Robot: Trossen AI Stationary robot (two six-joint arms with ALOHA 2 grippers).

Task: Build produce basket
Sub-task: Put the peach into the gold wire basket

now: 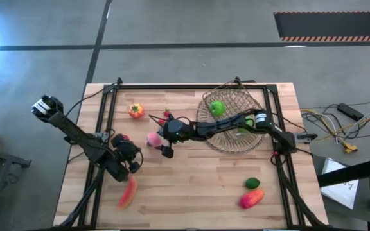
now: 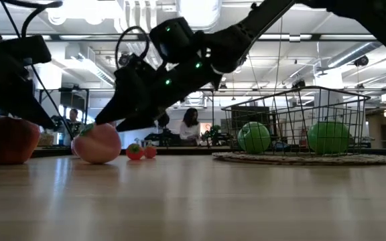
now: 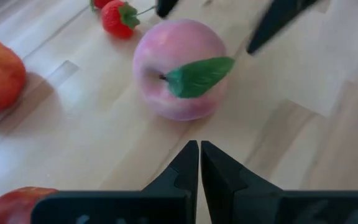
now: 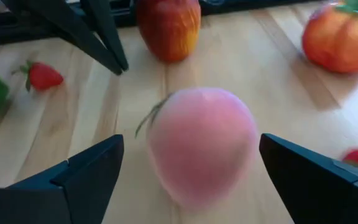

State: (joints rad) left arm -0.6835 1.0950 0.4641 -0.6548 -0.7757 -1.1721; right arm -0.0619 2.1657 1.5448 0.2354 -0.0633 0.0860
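Note:
A pink peach [image 1: 153, 139] with a green leaf lies on the wooden table, left of the round tan wire basket [image 1: 257, 138]. My right gripper [image 4: 191, 149] reaches across the basket and stands open, one finger on either side of the peach [image 4: 201, 143], with gaps showing on both sides. My left gripper [image 3: 199, 149] is shut and points at the peach [image 3: 179, 68] from the near left, a little short of it. Two green apples [image 1: 217, 108] lie in the basket. A tomato [image 1: 135, 110] and strawberries [image 1: 166, 115] lie farther back.
A red apple [image 4: 168, 28] lies close by my left gripper. A slice of watermelon [image 1: 127, 192] lies near the front left. A dark green lime [image 1: 253, 183] and a red-pink fruit [image 1: 251, 199] lie at the front right. A black frame [image 1: 108, 109] borders the table.

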